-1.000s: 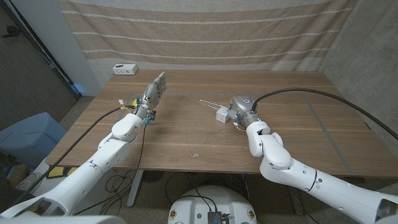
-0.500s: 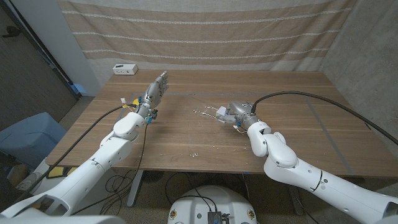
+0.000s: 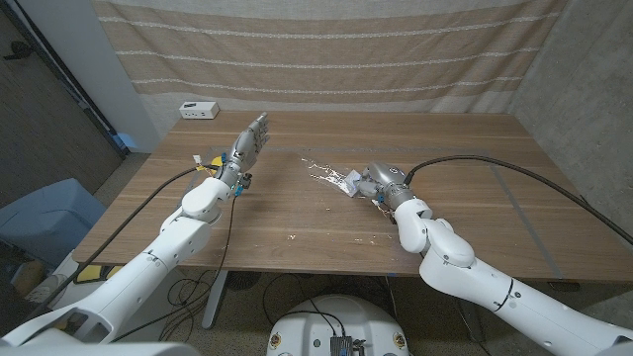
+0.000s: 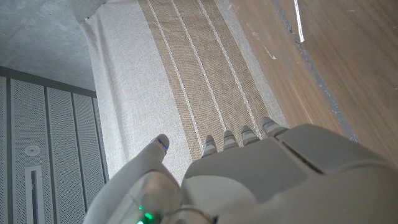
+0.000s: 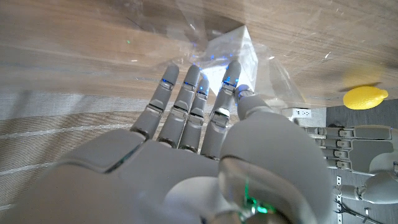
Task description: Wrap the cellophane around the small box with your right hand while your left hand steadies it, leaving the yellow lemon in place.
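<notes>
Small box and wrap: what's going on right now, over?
Right hand fingertips on the cellophane over the small box. Left hand open, raised, apart from it. Lemon off to the side, nothing in the way.

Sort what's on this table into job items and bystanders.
Job: small box, cellophane around it, right hand at the box, left hand raised apart from it, yellow lemon to leave alone.
Bystanders: white power strip, striped curtain.
</notes>
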You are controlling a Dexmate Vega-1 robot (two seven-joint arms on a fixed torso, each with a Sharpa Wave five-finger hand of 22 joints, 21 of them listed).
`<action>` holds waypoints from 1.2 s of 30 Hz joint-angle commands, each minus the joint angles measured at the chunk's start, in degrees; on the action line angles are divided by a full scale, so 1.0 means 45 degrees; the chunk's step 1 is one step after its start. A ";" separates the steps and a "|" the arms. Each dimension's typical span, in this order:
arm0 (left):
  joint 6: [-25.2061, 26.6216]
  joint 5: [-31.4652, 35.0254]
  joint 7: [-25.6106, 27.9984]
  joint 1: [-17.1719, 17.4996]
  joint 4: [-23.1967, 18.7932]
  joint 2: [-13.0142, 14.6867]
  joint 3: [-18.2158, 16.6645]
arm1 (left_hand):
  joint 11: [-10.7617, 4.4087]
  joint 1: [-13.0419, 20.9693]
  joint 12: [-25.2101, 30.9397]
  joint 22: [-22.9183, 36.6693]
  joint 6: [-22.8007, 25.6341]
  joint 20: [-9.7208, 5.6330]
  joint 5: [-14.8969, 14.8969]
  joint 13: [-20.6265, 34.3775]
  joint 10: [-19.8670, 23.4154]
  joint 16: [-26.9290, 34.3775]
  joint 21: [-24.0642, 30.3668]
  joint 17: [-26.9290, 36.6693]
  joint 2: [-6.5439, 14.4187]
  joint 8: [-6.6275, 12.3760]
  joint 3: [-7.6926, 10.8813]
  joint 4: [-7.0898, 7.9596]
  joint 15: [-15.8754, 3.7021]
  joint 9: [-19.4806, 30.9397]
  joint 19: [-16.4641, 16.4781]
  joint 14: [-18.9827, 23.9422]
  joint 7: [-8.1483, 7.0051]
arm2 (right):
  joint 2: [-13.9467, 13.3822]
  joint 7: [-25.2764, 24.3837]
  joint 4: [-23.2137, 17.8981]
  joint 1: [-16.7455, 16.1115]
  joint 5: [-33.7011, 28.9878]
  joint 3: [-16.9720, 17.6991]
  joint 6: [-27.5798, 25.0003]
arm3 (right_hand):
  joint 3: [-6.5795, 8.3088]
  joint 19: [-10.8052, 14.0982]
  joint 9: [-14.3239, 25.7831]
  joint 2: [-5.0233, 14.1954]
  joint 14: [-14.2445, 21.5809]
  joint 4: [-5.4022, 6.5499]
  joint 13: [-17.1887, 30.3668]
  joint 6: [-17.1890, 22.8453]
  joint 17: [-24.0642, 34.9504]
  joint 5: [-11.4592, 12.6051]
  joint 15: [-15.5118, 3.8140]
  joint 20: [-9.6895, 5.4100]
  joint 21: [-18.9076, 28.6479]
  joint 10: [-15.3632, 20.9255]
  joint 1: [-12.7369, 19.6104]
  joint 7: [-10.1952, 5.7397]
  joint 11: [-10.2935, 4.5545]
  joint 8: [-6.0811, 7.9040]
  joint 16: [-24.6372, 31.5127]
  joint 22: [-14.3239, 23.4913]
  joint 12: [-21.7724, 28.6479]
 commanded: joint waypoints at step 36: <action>0.0085 0.0048 0.0420 0.0692 -0.0712 0.0416 -0.0326 | 0.0048 0.0413 0.0008 0.0027 -0.0067 0.0079 -0.0075 0.0026 -0.0754 -0.0003 0.0032 -0.0031 0.0784 -0.0014 0.0348 -0.0151 0.0084 0.0065 0.0034 -0.1374 -0.0017 | -0.0215 -0.1691 -0.0134 -0.0377 0.2954 0.0567 0.1581 | -0.3575 -0.2917 -0.0199 -0.0994 -0.3531 0.3459 0.0053 -0.2522 0.0219 0.0341 0.1050 0.1353 -0.1751 -0.3145 -0.6381 0.0606 0.1694 -0.0637 -0.1628 0.0044 0.0191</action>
